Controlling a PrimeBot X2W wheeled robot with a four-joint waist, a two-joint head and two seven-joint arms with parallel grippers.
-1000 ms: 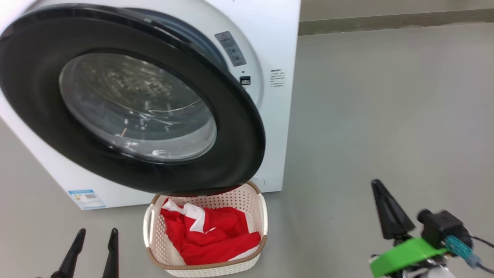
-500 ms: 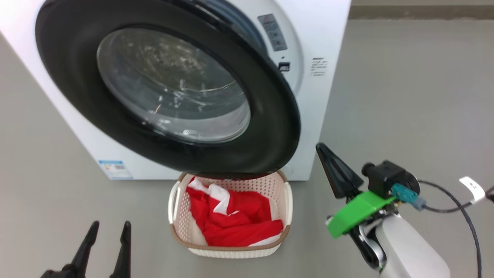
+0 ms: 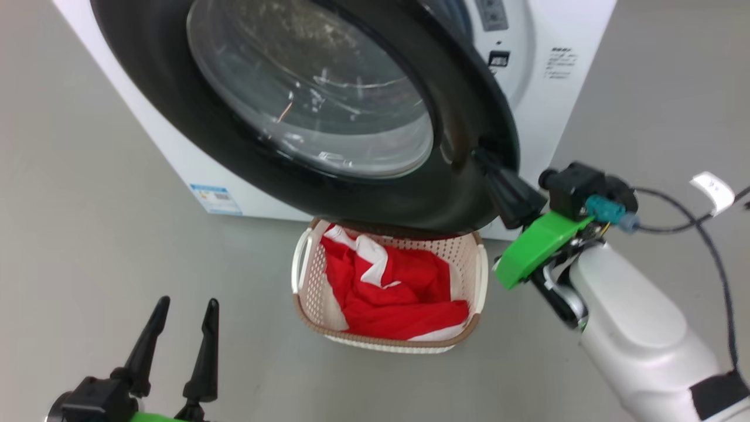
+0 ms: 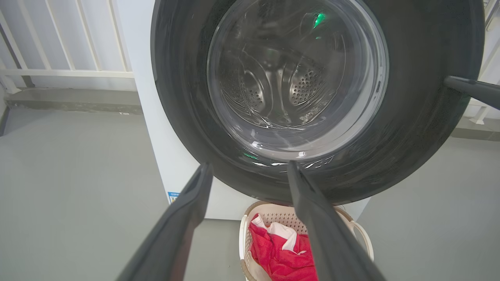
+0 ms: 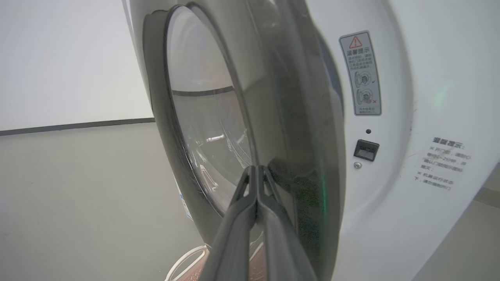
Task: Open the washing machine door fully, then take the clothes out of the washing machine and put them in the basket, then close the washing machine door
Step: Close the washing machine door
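Right of centre, the right gripper [image 3: 481,158], fingers clenched together on nothing, touches the black rim of the washing machine door [image 3: 457,117]. At lower left, the left gripper [image 3: 187,303] gapes wide and empty. At bottom centre, the clothes [image 3: 398,293] lie in the basket [image 3: 302,275].

The washing machine door [image 3: 463,105] runs off the head view's top edge; its lower rim hides the far end of the basket [image 3: 466,258]; the print on the blue sticker [image 3: 215,199] is too small to read; in the left wrist view the bottom edge cuts the basket, and a finger [image 4: 324,234] of the left hand [image 4: 249,166] covers part of it.
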